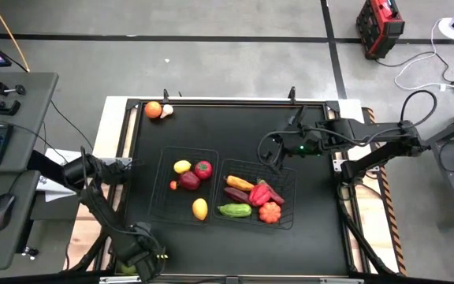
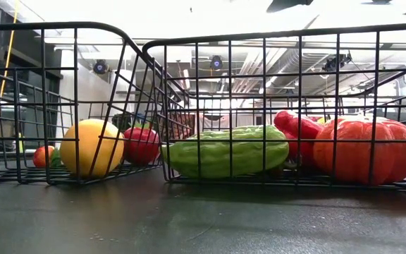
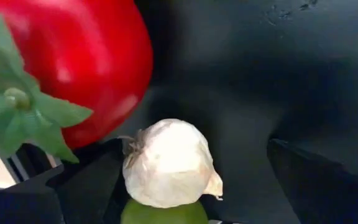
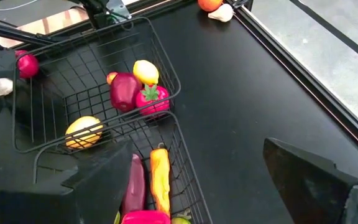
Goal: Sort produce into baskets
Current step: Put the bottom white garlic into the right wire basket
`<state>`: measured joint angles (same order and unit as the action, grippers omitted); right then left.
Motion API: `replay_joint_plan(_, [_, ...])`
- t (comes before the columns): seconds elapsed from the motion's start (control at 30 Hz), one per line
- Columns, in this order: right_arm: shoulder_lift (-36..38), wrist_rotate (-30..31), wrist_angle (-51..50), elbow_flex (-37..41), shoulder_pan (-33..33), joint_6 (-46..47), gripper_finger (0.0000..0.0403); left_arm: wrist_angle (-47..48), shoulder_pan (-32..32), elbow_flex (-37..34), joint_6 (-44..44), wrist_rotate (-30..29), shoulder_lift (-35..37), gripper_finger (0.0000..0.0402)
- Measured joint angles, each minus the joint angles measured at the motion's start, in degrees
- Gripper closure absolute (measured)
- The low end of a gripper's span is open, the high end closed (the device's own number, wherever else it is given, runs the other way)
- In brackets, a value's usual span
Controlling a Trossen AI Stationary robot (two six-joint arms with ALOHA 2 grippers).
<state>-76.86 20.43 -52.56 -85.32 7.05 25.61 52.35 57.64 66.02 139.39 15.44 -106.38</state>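
Two black wire baskets stand side by side mid-table. The left basket (image 1: pixel 164 207) holds two lemons (image 1: pixel 200 208), a red fruit with a green stalk (image 1: pixel 202 168) and a dark red piece (image 1: pixel 188 181). The right basket (image 1: pixel 288 219) holds a green cucumber (image 1: pixel 235 210), an orange pumpkin (image 1: pixel 270 212) and red peppers (image 1: pixel 262 193). My right gripper (image 1: pixel 278 156) hangs open and empty above the right basket's far edge. My left gripper (image 1: pixel 136 259) is open at the near left corner. A white garlic (image 3: pixel 166 163) lies between its fingers, beside a red fruit with a green stalk (image 3: pixel 73 62) and a green piece (image 3: pixel 163 213). My left gripper's fingers stand on either side of the garlic (image 3: pixel 135 177), which lies close to one finger (image 3: pixel 86 186). I cannot tell whether that finger touches it.
An orange (image 1: pixel 153 110) and a second garlic (image 1: pixel 166 111) lie at the table's far left corner. Bare black tabletop (image 1: pixel 321 237) lies right of the baskets and along the far side. A desk with a keyboard and a mouse stands left of the table.
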Motion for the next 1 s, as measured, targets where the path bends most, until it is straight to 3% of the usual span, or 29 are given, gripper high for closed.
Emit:
replay_joint_plan(0.2, [0.0,0.0,0.0,0.0,0.0,0.0,0.0049,-0.5,-0.6,0.0,-0.3,-0.5,-0.1,0.0012])
replay_joint_plan(0.33, [0.0,0.0,-0.2,0.0,0.0,-0.1,0.0049,-1.8,-0.6,0.0,0.0,-0.8,-0.1,0.0044])
replay_joint_plan(0.7, [0.0,0.0,-1.1,0.0,0.0,0.0,0.0049,-2.8,-0.7,0.0,-0.9,-3.8,0.0,0.0279])
replay_joint_plan(1.0, [0.0,0.0,-1.7,0.0,0.0,0.4,0.0049,-2.5,-2.4,-0.1,-6.3,-8.0,5.7,0.0287])
